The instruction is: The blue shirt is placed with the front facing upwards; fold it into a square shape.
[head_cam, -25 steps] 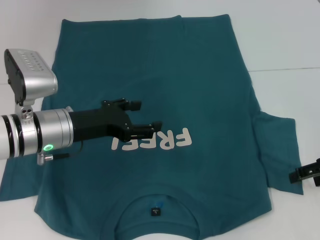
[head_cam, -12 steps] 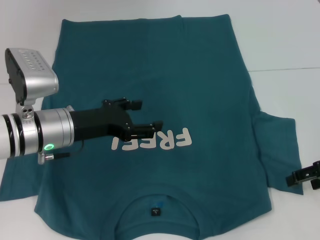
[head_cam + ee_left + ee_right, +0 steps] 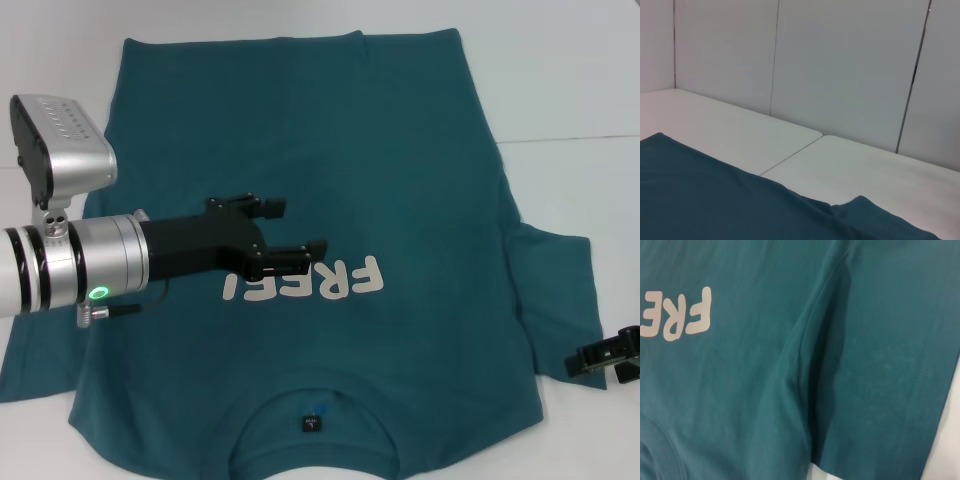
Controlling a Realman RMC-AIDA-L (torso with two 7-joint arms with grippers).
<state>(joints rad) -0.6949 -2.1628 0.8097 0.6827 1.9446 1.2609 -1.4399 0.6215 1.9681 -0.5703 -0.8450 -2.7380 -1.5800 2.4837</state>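
Across the white desk [image 3: 580, 80] the blue shirt [image 3: 400, 170] lies flat and face up, collar nearest the robot and hem at the far edge, its pale lettering [image 3: 340, 280] reading upside down from the head view. It looks like soft, light cotton that will sag and crease when lifted, so I would take it at a sleeve edge or shoulder seam, where the cloth is doubled. The left pincer [image 3: 290, 228] hangs over the chest beside the lettering, its two black fingers spread apart and holding nothing. The right pincer [image 3: 603, 357] sits low at the right sleeve's edge; it is parted. Only the right wrist view shows the sleeve seam's fold [image 3: 810, 365] closely; only the left wrist view shows the wall panels [image 3: 840, 65] beyond the shirt's right side.
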